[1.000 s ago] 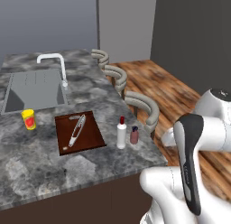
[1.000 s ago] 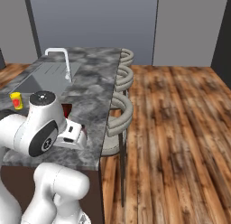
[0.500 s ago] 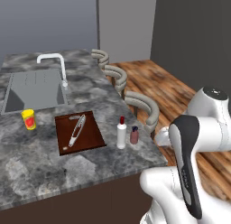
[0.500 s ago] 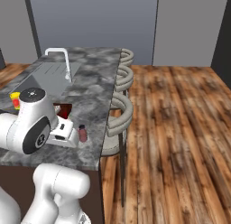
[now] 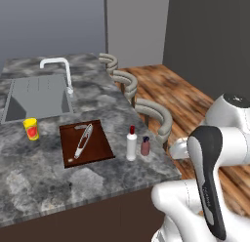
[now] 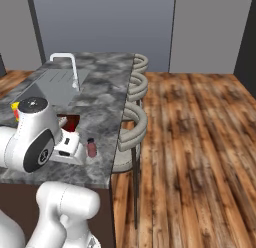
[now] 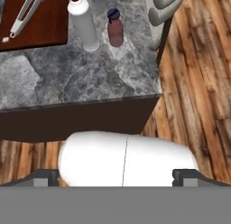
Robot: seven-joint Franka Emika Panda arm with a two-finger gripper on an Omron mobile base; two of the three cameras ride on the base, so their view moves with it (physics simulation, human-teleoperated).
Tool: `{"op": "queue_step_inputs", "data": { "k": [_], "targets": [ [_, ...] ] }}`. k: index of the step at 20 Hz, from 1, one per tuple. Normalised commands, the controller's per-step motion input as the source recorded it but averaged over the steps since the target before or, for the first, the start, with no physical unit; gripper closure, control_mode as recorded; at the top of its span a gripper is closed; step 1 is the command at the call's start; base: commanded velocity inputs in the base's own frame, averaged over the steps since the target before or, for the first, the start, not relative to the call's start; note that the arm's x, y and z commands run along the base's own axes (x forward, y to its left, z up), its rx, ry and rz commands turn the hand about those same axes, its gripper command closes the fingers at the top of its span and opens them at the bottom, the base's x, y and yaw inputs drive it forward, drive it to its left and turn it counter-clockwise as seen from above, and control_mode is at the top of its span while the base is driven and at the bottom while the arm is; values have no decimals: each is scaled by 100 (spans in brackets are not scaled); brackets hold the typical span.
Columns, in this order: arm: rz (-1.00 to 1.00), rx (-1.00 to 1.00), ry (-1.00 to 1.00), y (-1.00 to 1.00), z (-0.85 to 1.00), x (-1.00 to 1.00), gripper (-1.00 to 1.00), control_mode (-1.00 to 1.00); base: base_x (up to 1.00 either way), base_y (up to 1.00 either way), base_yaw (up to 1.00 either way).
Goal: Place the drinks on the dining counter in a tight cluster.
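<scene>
Gripper (image 7: 117, 175) jaws spread wide and empty over the floor off the dining counter (image 5: 97, 180) corner, white bottle (image 5: 131, 144) and pinkish-red bottle (image 5: 145, 146) just apart near its stool-side edge, bare stone nearer, cutting board (image 5: 86, 143) beyond, sink (image 5: 38, 95) farthest

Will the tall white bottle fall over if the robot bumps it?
Probably. The white bottle stands tall and slim, so a push near its red cap would likely tip it. It might knock the pink bottle close beside it.

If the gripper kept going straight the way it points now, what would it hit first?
Probably the dining counter, near its front edge and short of the white bottle and the pinkish-red bottle. Depth is uncertain; the gripper is open.
</scene>
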Motion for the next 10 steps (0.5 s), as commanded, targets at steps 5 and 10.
{"op": "queue_step_inputs", "data": {
  "k": [5,10],
  "targets": [
    [0,0,0,0,0,0,-100,100,-97,0,0],
    [0,0,0,0,0,0,-100,100,-100,9,2]
  ]
}}
